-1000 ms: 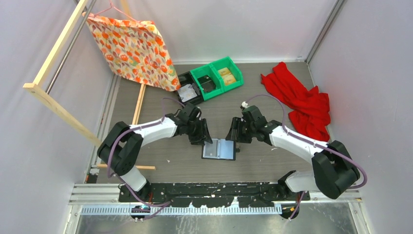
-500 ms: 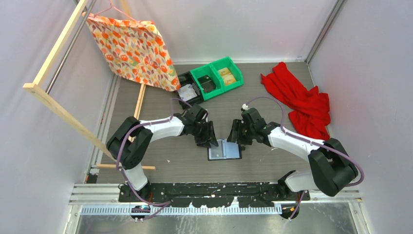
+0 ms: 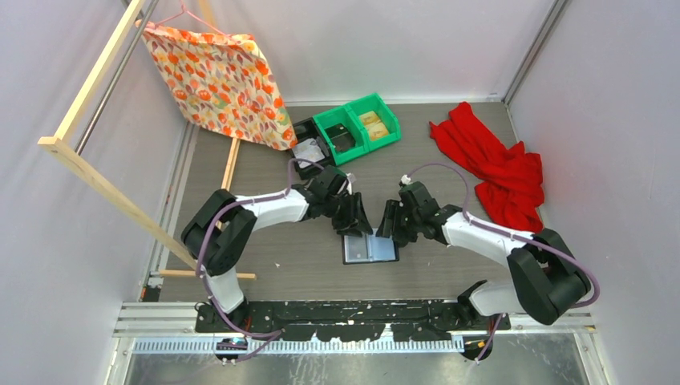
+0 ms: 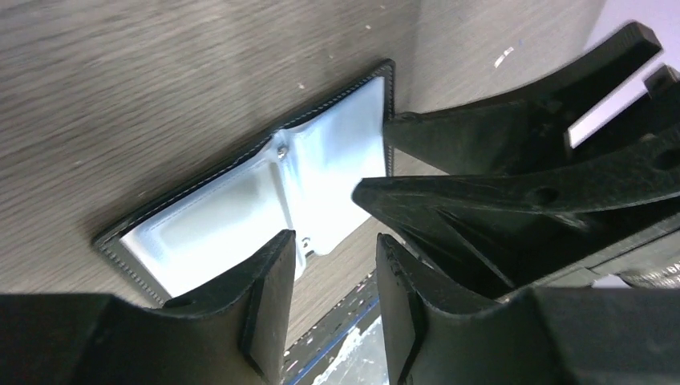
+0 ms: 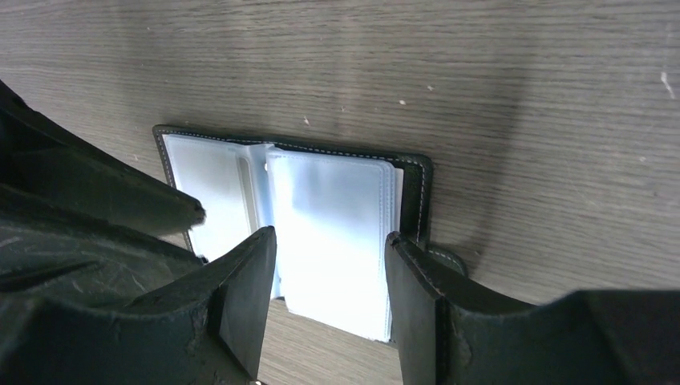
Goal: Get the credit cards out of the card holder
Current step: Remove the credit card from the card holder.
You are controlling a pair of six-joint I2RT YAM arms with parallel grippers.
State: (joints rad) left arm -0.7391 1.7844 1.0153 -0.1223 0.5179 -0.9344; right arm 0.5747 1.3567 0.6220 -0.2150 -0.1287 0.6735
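Observation:
The card holder [image 3: 370,249] lies open on the table, a black wallet with pale glossy sleeves facing up. It also shows in the left wrist view as the card holder [image 4: 265,188] and in the right wrist view as the card holder [image 5: 321,204]. The credit cards cannot be told apart from the sleeves. My left gripper [image 3: 354,222] hovers at the middle of the holder's far edge, and the left gripper [image 4: 333,241] is open and empty. My right gripper [image 3: 390,227] is at the far right edge. The right gripper [image 5: 329,237] is open, straddling the right sleeve with nothing held.
Green bins [image 3: 358,124] and a black bin [image 3: 307,147] stand behind the arms. A red cloth [image 3: 497,164] lies at the back right. An orange patterned bag [image 3: 220,80] hangs from a wooden frame [image 3: 88,152] on the left.
My left gripper has moved right to the middle of the card holder's far edge. The holder has shifted slightly right. The right gripper has barely moved.

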